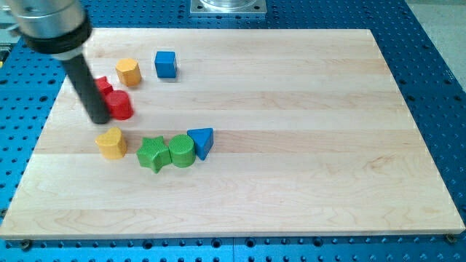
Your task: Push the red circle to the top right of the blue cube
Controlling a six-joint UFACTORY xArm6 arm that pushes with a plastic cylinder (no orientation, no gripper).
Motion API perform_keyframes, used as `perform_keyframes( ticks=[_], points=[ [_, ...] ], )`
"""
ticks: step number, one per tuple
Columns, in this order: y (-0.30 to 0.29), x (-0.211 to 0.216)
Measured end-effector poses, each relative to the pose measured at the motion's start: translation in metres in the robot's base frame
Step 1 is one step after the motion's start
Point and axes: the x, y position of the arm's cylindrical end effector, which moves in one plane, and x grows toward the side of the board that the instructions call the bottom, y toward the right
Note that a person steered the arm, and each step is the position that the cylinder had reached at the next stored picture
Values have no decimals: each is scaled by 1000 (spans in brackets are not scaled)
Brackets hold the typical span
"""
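High, angled view over wooden board [291, 145]

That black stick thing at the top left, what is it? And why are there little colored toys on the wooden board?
It is the end of a robot arm. It has no hand, just a straight dark rod. The rod's bottom end, my tip, slides over the wooden board and nudges blocks along. Nothing is held; the blocks only get pushed.

There is one picture, from a camera looking down at the board.

On the board lie small blocks. My tip is right beside the red circle, on its left in the view. Another red block peeks out behind the rod. Above them are an orange-yellow block and the blue cube. Lower down are a yellow heart, a green star, a green round block and a blue triangle.

The red circle should end up at the blue cube's top right.
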Motion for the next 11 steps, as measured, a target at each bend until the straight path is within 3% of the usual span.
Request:
perform_keyframes(
  ticks=[1,2,3,5,7,8,9,10,11],
  points=[
    [84,-15],
    [59,21],
    [32,5],
    [123,-60],
    [82,-78],
    [84,-107],
    [138,-132],
    [160,-117],
    [75,-28]
  ],
)
